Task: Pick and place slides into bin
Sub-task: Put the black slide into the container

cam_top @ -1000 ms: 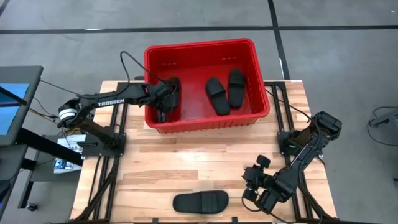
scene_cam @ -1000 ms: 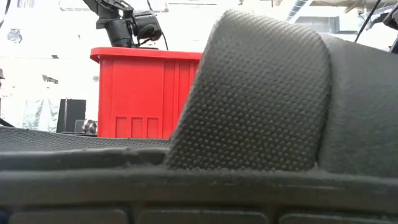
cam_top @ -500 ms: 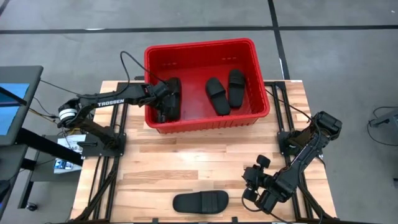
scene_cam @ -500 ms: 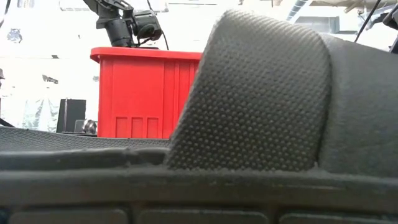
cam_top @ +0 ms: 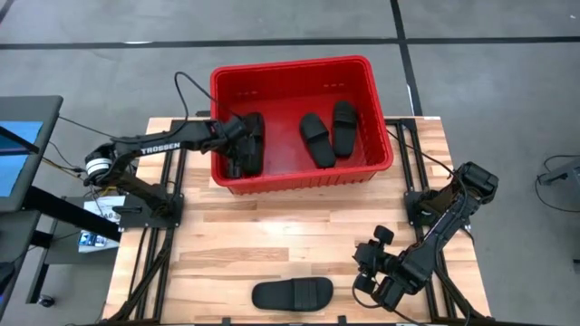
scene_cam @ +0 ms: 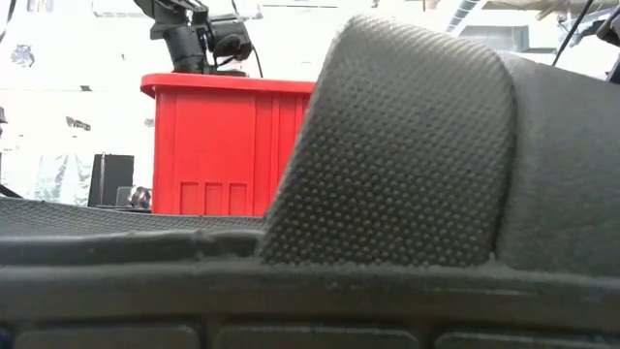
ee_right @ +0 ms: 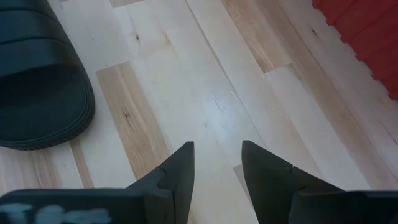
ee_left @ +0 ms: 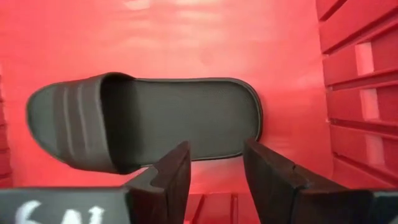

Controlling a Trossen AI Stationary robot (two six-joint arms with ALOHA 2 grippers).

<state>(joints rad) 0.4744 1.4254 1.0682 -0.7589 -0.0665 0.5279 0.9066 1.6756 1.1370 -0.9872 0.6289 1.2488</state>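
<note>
Black wide-strapped slide [ee_left: 143, 127] flat on red bin [ee_left: 186, 56] floor, left tool [ee_left: 214, 163] released above it.

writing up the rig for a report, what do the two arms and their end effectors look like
Both arms are dark, jointed links on black frames. The left arm bears white TROSSEN lettering, a white ring at its elbow joint and a black cable looping overhead. Each end effector, left and right, has two flat, dark, tapered fingers.
</note>
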